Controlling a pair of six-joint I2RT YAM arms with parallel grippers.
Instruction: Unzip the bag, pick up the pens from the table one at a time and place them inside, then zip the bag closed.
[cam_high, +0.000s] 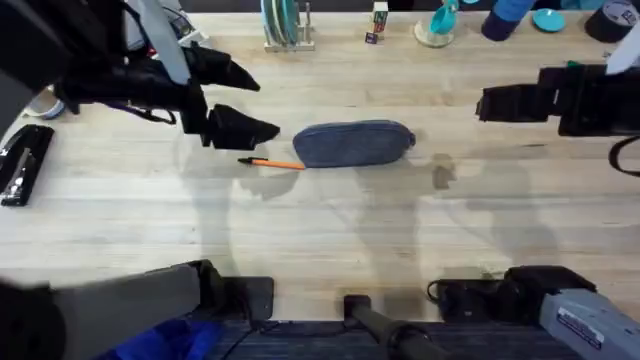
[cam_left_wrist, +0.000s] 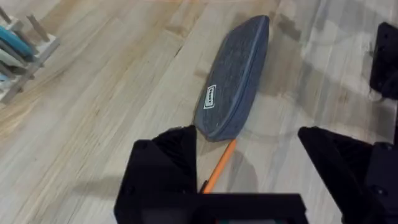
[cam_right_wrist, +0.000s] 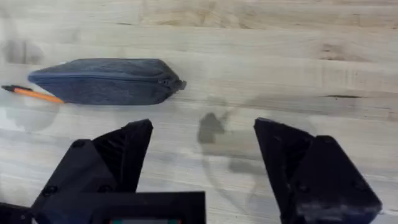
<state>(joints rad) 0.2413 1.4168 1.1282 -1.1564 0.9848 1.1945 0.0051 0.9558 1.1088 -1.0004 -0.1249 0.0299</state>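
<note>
Both end effectors, left and right, are spread and empty. The pencil pouch is soft fabric: pinch the zipper pull, well ahead of the right one.

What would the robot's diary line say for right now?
bag: zipped shut, on table | pen: on table, tip at bag's end | left gripper: open, above pen | right gripper: open, empty

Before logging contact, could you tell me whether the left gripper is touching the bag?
Apart: overhead, bare table separates the left gripper from the bag.
</note>
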